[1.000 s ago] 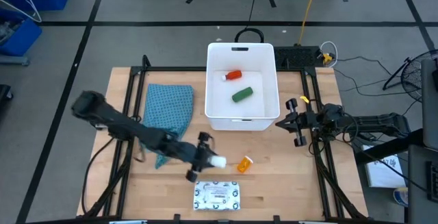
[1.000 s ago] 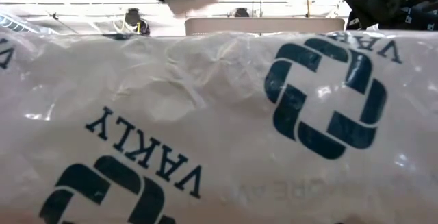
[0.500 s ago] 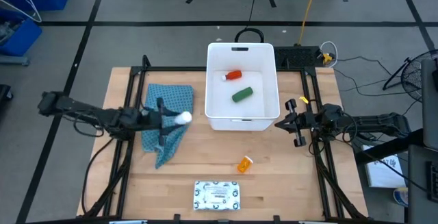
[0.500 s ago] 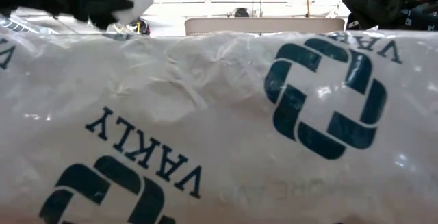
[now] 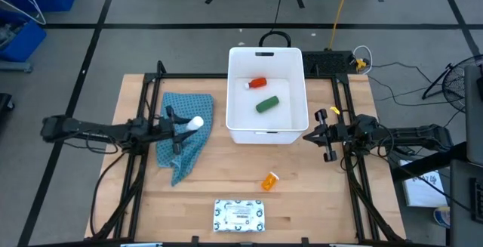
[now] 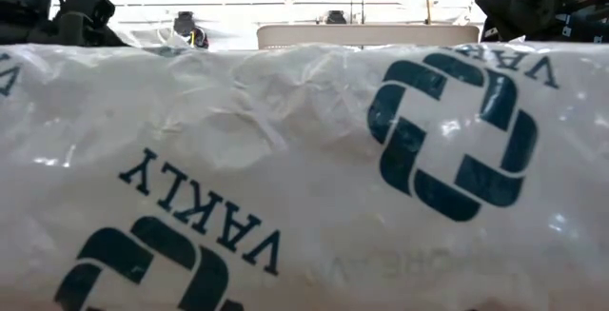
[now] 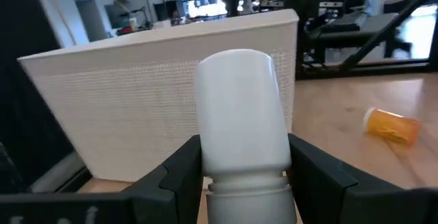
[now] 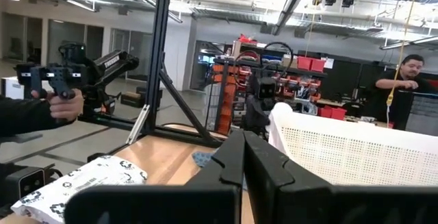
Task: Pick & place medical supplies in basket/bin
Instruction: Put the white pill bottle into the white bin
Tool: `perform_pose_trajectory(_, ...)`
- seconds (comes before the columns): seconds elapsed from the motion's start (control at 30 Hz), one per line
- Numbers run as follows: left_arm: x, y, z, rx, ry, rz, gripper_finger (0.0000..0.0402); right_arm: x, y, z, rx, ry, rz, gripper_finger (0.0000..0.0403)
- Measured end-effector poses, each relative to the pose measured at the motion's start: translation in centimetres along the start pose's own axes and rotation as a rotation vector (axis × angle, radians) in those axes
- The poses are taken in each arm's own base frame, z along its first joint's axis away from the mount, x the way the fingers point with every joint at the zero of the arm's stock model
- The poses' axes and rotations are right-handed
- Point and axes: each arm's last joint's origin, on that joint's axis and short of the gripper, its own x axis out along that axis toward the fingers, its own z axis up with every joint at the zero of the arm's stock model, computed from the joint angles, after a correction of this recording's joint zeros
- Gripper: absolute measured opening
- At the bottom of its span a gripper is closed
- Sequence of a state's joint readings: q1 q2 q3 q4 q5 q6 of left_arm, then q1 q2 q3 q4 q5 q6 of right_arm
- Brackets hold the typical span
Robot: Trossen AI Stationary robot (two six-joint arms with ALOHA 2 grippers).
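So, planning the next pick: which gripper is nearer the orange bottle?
Right. The right gripper sits beside the bin, just above-right of the orange bottle; the left gripper hangs over the cloth, farther off.

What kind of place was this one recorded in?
Likely a robotics lab or workshop hall: a wooden table in a black metal frame, a concrete floor strung with cables, and red storage bins on racks beyond. A person stands in the background.
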State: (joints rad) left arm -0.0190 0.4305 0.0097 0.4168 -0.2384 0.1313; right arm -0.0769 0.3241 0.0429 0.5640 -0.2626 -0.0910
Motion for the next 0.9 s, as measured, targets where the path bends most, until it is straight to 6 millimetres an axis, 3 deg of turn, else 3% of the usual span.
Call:
perform_pose_trajectory(0.23, 0.2, 0.8, 2.0, -0.056, -0.095, 0.061, 0.0177, 0.0, -0.1, 0.0, 0.003, 0.000, -0.019, 0.0000)
perform_pose_trajectory(0.33, 0.9, 1.7, 5.2, -0.059, -0.070, 0.112, 0.0177, 0.0, -0.2, 0.1, -0.001, -0.009, -0.080, 0.0000)
perform_pose_trajectory(0.47, 2.9, 3.0, 11.4, 0.056, 0.014, 0.141, 0.0177, 0.0, -0.4, 0.4, -0.022, -0.028, -0.138, 0.0000)
perform_pose_trajectory(0.6, 7.1, 5.2, 17.3, 0.138, 0.106, 0.191, 0.0177, -0.1, -0.5, 0.8, -0.080, -0.069, -0.147, 0.0000)
perform_pose_trajectory(0.67, 10.0, 6.5, 18.9, 0.154, 0.172, 0.179, 0.0177, -0.1, -0.5, 1.1, -0.101, -0.094, -0.150, 0.0000)
perform_pose_trajectory(0.77, 15.3, 8.5, 19.6, 0.147, 0.273, 0.139, 0.0177, -0.1, -0.5, 1.3, -0.132, -0.116, -0.157, 0.0000)
perform_pose_trajectory(0.9, 22.1, 10.7, 17.1, 0.108, 0.464, 0.092, 0.0177, -0.2, -0.7, 1.5, -0.152, -0.126, -0.219, 0.0000)
